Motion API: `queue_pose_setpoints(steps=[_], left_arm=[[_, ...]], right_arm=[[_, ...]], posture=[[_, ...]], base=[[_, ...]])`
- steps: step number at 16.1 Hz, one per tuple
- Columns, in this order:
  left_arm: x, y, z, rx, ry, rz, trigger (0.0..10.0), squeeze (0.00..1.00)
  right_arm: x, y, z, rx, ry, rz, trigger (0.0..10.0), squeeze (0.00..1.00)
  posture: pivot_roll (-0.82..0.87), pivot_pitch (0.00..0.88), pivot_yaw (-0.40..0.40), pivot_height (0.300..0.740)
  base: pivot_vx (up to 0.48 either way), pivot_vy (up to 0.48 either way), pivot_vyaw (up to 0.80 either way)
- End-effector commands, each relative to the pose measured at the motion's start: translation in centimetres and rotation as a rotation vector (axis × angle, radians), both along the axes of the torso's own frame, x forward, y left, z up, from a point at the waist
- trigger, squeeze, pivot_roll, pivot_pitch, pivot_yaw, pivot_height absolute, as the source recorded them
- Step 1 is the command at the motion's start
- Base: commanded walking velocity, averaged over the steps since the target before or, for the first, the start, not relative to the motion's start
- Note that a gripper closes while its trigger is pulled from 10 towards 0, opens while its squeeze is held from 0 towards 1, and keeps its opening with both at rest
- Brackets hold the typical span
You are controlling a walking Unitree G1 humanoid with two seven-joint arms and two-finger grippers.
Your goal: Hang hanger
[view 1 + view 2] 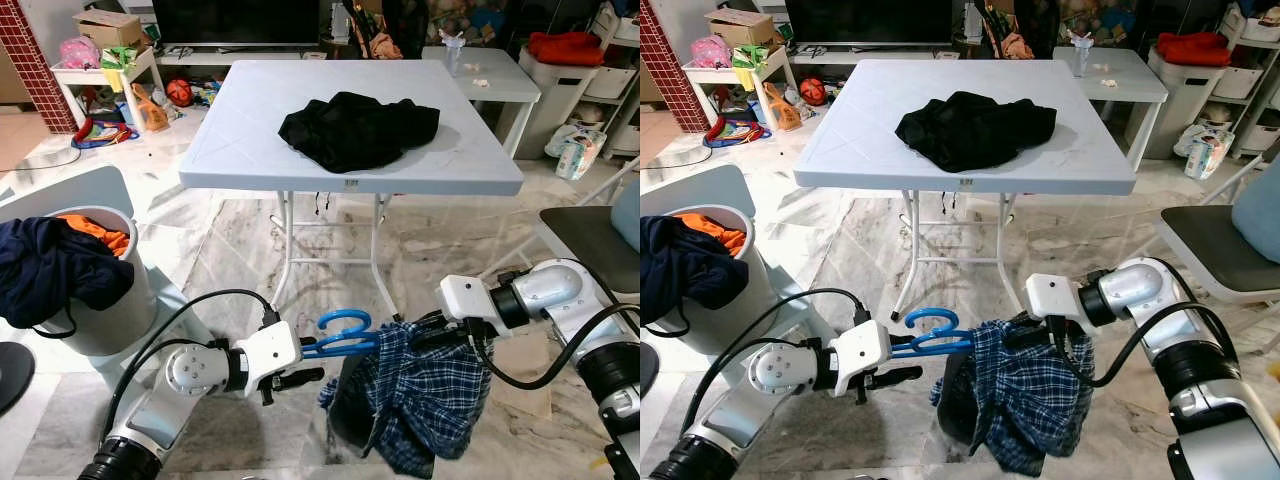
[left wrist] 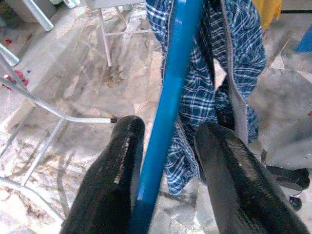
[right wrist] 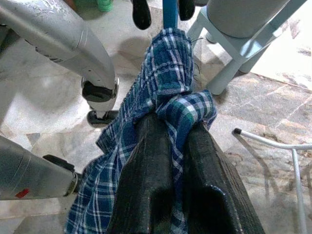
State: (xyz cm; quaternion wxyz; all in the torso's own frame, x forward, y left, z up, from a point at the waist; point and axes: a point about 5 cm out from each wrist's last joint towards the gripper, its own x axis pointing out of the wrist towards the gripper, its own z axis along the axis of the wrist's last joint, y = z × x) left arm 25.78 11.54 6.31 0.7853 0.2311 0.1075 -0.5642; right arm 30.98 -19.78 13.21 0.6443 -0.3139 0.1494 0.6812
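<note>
One white laundry bin at far left holds dark navy and orange clothes. The left gripper is open around the bar of the single blue hanger, low over the marble floor. One blue plaid shirt drapes from the hanger; the right gripper pinches its bunched fabric. Behind, one black garment lies on the white folding surface.

one blue hanger, one plaid shirt, one black garment, two white tables.
</note>
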Motion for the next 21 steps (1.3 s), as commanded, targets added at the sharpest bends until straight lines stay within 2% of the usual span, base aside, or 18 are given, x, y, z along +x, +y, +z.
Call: queue_pose_setpoints(steps=[1, 5, 7, 15, 20, 21], left_arm=[[-0.3, -1.1, -0.1, 0.013, -0.001, -0.067, 0.0, 0.0], [0.0, -1.2, 0.0, 0.007, -0.02, -0.04, 0.0, 0.0], [0.8, -0.7, 0.0, -0.016, -0.037, 0.064, 0.0, 0.0], [1.3, 0.0, -0.2, -0.066, -0.028, 0.181, 0.0, 0.0], [2.6, 0.6, 0.4, -0.113, -0.122, 0.358, 0.0, 0.0], [2.5, 0.6, 0.3, -0.114, -0.116, 0.358, 0.0, 0.0]], right_arm=[[0.5, 1.1, 1.3, 0.049, -0.06, 0.028, 10.0, 0.0], [0.5, 1.2, 1.2, 0.048, -0.058, 0.029, 10.0, 0.0], [1.1, 1.7, 1.4, 0.076, -0.137, -0.024, 10.0, 0.0], [1.7, 2.7, 1.7, 0.14, -0.241, -0.074, 10.0, 0.0], [2.4, 3.4, 2.0, 0.175, -0.321, -0.114, 10.0, 0.0], [2.5, 3.6, 2.1, 0.186, -0.326, -0.119, 10.0, 0.0]], posture=[[-0.08, 0.0, 0.006, 0.74], [-0.08, 0.0, 0.003, 0.74], [-0.08, 0.0, 0.0, 0.74], [-0.08, 0.0, -0.004, 0.74], [-0.06, 0.0, -0.015, 0.74], [-0.06, 0.0, -0.018, 0.74]], base=[[0.0, 0.0, 0.0], [0.0, 0.0, 0.0], [0.0, 0.0, 0.0], [0.0, 0.0, 0.0], [0.0, 0.0, 0.0], [0.0, 0.0, 0.0]])
